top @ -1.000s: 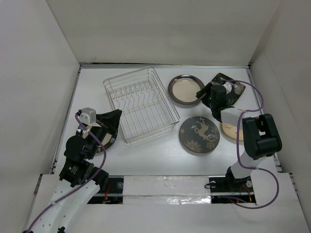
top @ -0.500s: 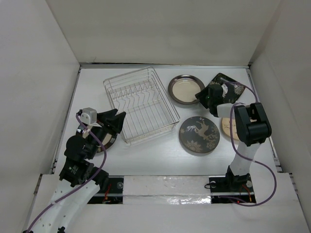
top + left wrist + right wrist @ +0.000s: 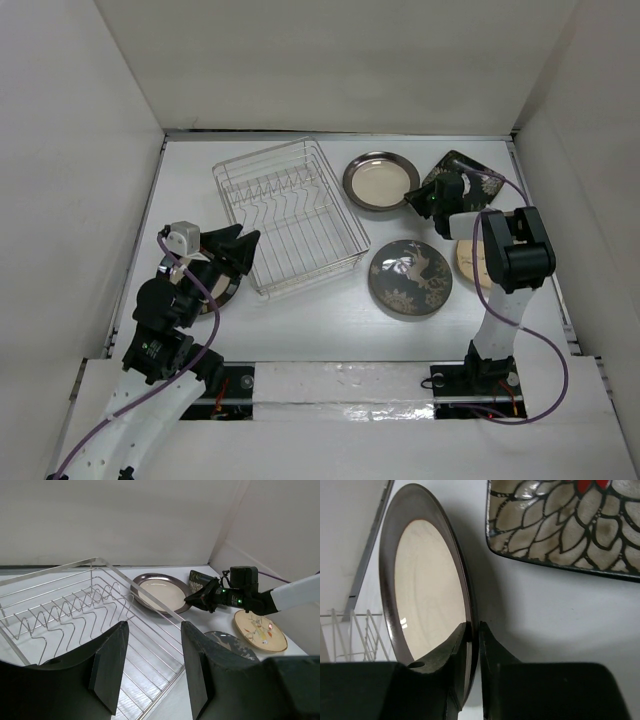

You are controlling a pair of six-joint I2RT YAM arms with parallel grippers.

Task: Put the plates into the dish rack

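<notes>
Pinching dark-rimmed plate (image 3: 430,590) by its rim, right pincer (image 3: 474,630) narrow: clear in wrist view, hidden from above. Plate on table (image 3: 320,320), right of dish rack (image 3: 290,215). Left pincer (image 3: 154,630) wide, empty.

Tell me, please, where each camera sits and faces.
Top external: above, behind both visible arms, looking down on the silver wire dish rack.
Left wrist: beside the rack, facing right across it; open left gripper shows.
Right wrist: low, facing the dark-rimmed tan-centred round plate; right gripper pinches its rim.
Both wrist views share that plate.
</notes>
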